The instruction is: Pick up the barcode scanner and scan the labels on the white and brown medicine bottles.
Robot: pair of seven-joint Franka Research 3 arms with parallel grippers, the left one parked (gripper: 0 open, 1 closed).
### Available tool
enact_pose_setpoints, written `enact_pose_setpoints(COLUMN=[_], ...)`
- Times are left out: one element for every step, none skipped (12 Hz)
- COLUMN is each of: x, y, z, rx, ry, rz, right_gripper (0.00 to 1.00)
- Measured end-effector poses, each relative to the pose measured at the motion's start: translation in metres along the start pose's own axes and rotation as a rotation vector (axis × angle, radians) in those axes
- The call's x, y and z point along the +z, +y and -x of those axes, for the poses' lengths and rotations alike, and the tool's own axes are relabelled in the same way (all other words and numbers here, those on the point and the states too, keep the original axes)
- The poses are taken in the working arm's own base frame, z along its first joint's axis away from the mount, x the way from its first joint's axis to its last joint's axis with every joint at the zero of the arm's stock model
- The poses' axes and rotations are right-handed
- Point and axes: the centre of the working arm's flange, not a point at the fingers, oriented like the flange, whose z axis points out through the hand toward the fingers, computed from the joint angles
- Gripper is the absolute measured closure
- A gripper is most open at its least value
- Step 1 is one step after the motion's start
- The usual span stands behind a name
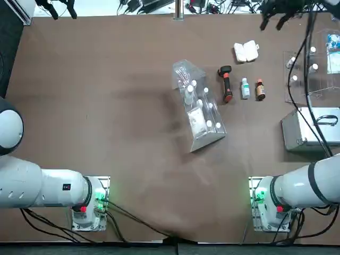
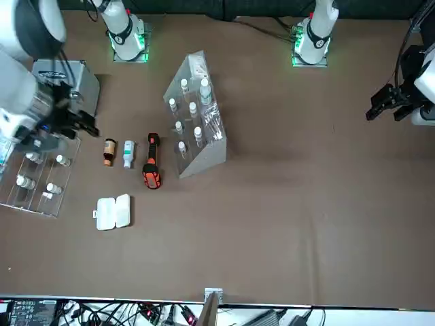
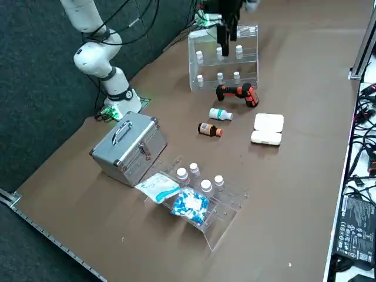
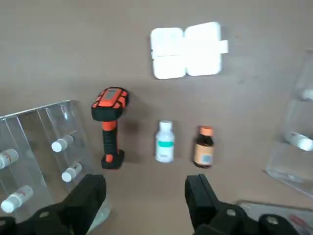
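Brown counter (image 1: 133, 202) is spreading out under the arms, and the scanner (image 4: 110, 139) is lying on it between the clear rack (image 4: 39, 108) and the white bottle (image 4: 165, 147). Its orange-and-black head is pointing away from the robot's bases, its handle back toward them. Just beside the white bottle, the brown bottle (image 4: 203, 151) is lying on its side too, orange cap pointing away from the bases; both labels are showing upward. Beyond them, the white case (image 4: 186, 52) is lying open.

The right gripper (image 4: 145, 178) is hanging over the counter near this group, its fingers spread well apart and holding nothing. Nothing is being scanned; the job is sitting at its start, and picking up the scanner is looking like the step in hand.

The scanner is probably going to be handling as a stiff, moderately light tool, heavier at the head, with a rubbery-looking handle that should be giving decent grip. Closing across the narrow black handle, just below the head, is seeming best: gripping lower down would be letting the head dip or twist. The fingers should be keeping off the scanning face and trigger. The rack is standing close, so a wide approach could be knocking it. The bottles are looking light, smooth and ready to roll, so they are wanting no contact while the head is being aimed at each label.
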Motion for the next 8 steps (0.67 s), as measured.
enact_pose_setpoints(x=[0.022,0.042,0.060,0.076,0.090,0.103,0.117,0.129], y=[-0.009,-0.017,-0.025,-0.033,-0.041,-0.050,-0.060,-0.069], z=[-0.001,-0.001,0.002,0.005,0.008,0.012,0.016,0.020], rx=[-0.010,-0.022,-0.034,-0.044,-0.043,-0.030,-0.018,-0.010], ry=[-0.006,-0.019,-0.032,-0.042,-0.049,-0.051,-0.049,-0.044], rz=[-0.006,-0.006,-0.005,-0.003,-0.001,0.002,0.006,0.009], right_gripper=[0.00,0.00,0.00,0.00,0.00,0.00,0.00,0.00])
